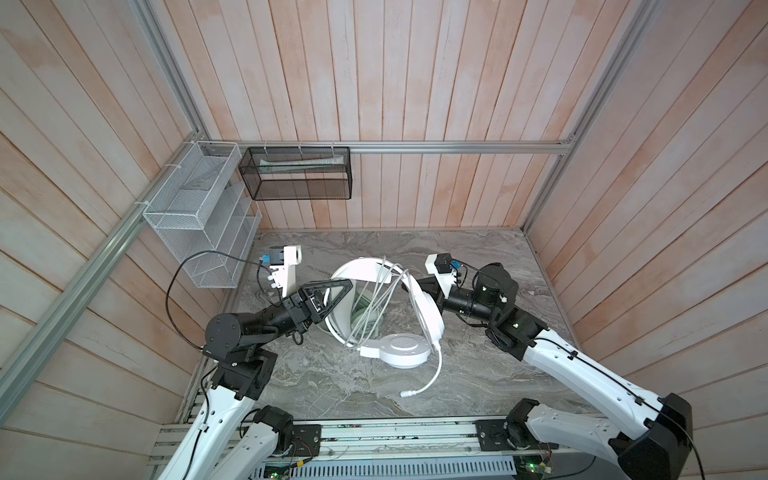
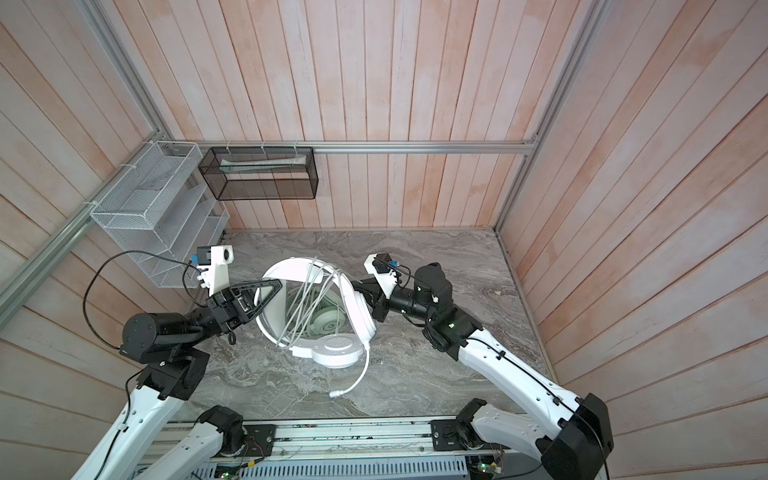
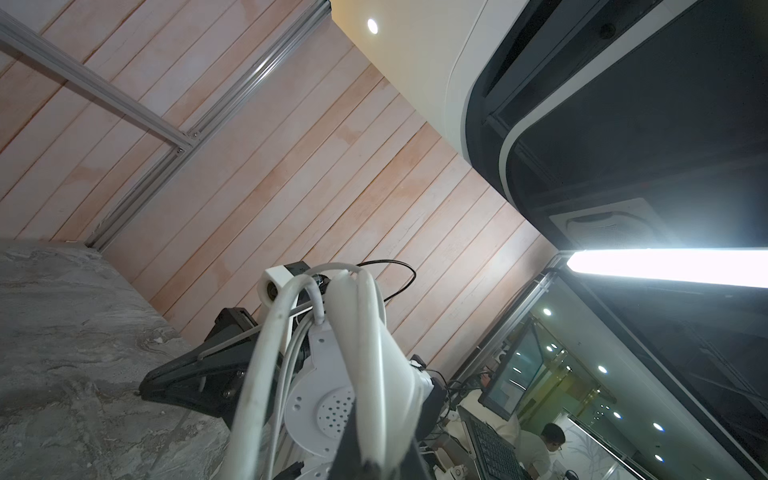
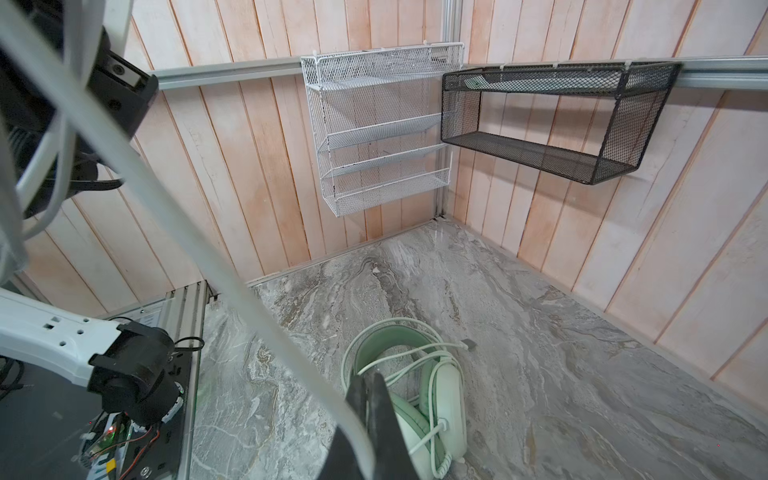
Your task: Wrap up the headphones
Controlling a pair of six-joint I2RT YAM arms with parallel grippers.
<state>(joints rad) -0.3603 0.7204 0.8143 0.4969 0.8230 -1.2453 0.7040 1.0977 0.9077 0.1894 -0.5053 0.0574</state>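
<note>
While only left gripper (image 1: 343, 286) clenches the white headset (image 1: 407, 351) above the middle of the worktop (image 1: 457, 395), tilting could shed its loose cord loops (image 1: 376, 305); they might snag the mint-green headset (image 4: 442, 390) lying beneath.

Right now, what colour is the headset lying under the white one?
Mint green. The lower headset shows best in the right wrist view.

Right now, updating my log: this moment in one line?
left gripper: shut on white headset | right gripper: shut, not on headset | cord: loose loops | green headset: on table
</note>
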